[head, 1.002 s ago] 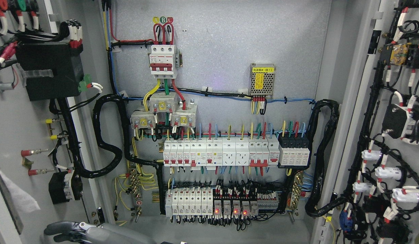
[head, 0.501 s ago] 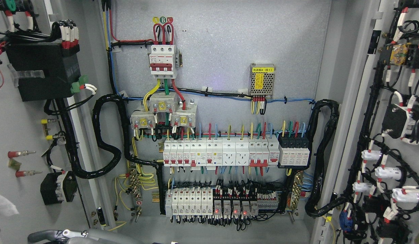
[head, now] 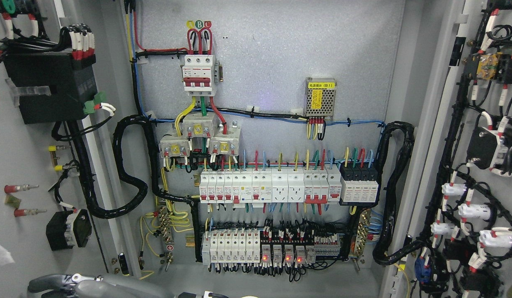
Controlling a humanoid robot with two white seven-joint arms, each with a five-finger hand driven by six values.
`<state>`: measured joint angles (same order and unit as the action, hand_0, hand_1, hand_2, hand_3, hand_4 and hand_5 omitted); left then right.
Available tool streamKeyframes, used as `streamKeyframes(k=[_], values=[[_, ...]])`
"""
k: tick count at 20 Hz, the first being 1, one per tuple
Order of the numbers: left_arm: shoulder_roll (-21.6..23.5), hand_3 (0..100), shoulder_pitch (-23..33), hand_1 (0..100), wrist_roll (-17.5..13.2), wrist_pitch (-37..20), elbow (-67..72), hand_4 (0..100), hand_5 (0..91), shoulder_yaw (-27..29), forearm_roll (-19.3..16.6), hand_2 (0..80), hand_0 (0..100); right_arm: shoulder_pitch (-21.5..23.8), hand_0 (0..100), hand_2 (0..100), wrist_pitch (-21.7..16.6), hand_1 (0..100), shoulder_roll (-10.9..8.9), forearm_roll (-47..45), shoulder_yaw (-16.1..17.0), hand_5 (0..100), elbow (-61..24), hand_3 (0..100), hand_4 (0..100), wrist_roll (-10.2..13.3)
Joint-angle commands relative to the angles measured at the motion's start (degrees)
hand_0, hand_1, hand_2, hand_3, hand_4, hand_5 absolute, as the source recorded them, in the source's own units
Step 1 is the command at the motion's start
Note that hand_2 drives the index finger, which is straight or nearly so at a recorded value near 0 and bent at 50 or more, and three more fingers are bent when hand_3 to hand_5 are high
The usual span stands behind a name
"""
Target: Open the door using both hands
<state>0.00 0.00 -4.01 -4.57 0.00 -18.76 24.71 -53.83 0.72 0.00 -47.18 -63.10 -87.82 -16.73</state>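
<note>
Open cabinet (head: 272, 62), doors (head: 28, 165) swung wide

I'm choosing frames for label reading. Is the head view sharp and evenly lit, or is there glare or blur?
Head view: lighting is even and the grey back panel and white breaker row are sharp; a faint purple glare spot sits mid-panel; the grey robot arm at the bottom edge looks soft.

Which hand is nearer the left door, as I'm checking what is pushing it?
Left. The left hand shows at the bottom edge, below the left door. The right hand is out of view, so its distance cannot be judged.
</note>
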Motion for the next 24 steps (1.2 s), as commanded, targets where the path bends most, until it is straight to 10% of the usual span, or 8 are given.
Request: streamKeyframes(k=[1,24], values=[[1.3,3,-1.2,0,0.1,0.0,-1.4,4,0.0,0.0,0.0,2.8,30,-1.7,22,0,0.1,0,0.0,-0.8,-2.6,0,0.2,0,0,0.0],[1.1,3,-1.3,0,0.1,0.0,-1.5,4,0.0,0.0,0.1,2.8,30,-9.6,22,0,0.1,0,0.0,-5.2,-7.4,0,1.8,0,0,0.6]])
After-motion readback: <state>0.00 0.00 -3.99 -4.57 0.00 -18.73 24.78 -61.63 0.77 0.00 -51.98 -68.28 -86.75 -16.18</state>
